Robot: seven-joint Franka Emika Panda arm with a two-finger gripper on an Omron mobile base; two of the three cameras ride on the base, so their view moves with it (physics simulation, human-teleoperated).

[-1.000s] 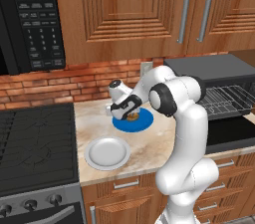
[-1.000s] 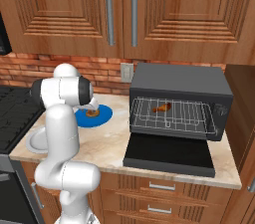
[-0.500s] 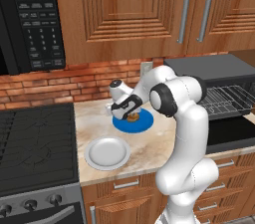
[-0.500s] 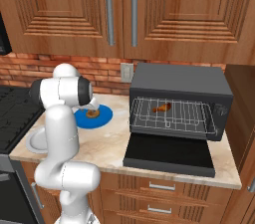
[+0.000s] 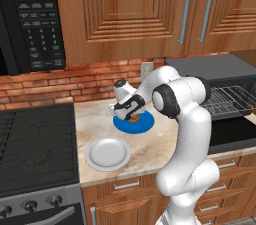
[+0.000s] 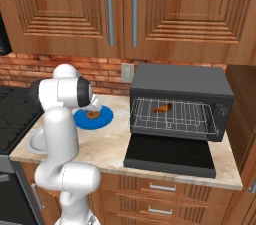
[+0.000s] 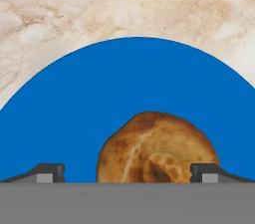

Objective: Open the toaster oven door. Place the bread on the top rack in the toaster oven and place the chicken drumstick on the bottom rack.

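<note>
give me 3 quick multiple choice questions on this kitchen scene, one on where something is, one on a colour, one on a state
1. Where is the drumstick?
A. on the blue plate
B. on a rack in the toaster oven
C. on the stove

2. What colour is the plate under the bread?
A. blue
B. white
C. red

3. How does the toaster oven door stand?
A. shut
B. half shut
C. folded down open

Answers:
1. B: the right base view shows it lying on a wire rack inside the toaster oven.
2. A: the hand view shows the bread on a blue plate, between the tips of the open gripper.
3. C: the door lies flat in front of the oven, the racks in plain sight.
</note>
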